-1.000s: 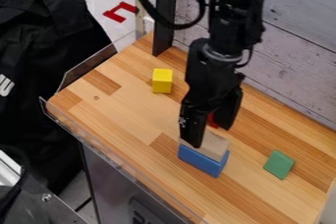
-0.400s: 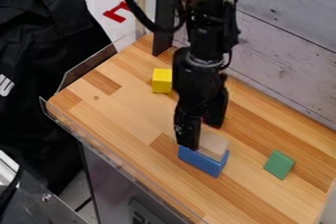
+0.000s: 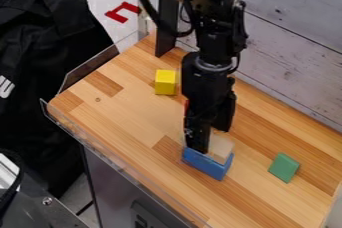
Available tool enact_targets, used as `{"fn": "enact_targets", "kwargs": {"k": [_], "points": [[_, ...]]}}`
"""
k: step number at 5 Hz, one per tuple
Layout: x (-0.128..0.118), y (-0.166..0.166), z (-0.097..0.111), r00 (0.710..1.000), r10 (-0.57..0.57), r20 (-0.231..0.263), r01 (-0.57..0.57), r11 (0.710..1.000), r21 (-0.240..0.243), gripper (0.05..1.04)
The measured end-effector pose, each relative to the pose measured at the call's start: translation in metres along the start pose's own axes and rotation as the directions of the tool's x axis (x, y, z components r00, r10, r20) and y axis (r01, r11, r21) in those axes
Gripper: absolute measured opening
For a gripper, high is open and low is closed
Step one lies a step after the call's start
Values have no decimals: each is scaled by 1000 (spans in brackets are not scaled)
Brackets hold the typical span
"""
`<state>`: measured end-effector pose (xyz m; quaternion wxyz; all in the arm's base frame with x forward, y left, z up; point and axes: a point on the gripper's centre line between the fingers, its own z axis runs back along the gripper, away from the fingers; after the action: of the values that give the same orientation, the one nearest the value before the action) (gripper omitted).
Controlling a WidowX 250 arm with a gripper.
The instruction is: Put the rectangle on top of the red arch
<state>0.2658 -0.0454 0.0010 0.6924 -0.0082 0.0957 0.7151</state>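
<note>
Wooden table (image 3: 127,117) with my black arm (image 3: 210,47) hanging over it.
A black cloth (image 3: 47,37) is off at the left of my view. I have the gripper (image 3: 208,139) down by the blue block (image 3: 207,164) and the pale wooden block (image 3: 220,148); I can't tell whether it is spread, pressed together or pinching something. The pale block shows just above the blue one, though I can't tell if it rests on it, or which is the rectangle. The green block (image 3: 284,167) lies to their right, the yellow block (image 3: 165,82) farther up, near the arm. A red sliver (image 3: 186,105) peeks out at the arm's left edge, too little to confirm an arch.
</note>
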Motion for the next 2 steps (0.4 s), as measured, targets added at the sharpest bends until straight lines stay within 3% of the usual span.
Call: {"fn": "enact_targets", "kwargs": {"k": [1, 2], "points": [[-1, 1, -2, 1000, 0, 13, 0, 1000, 9, 666], [2, 2, -1, 999, 1, 37, -2, 1000, 19, 526]]}}
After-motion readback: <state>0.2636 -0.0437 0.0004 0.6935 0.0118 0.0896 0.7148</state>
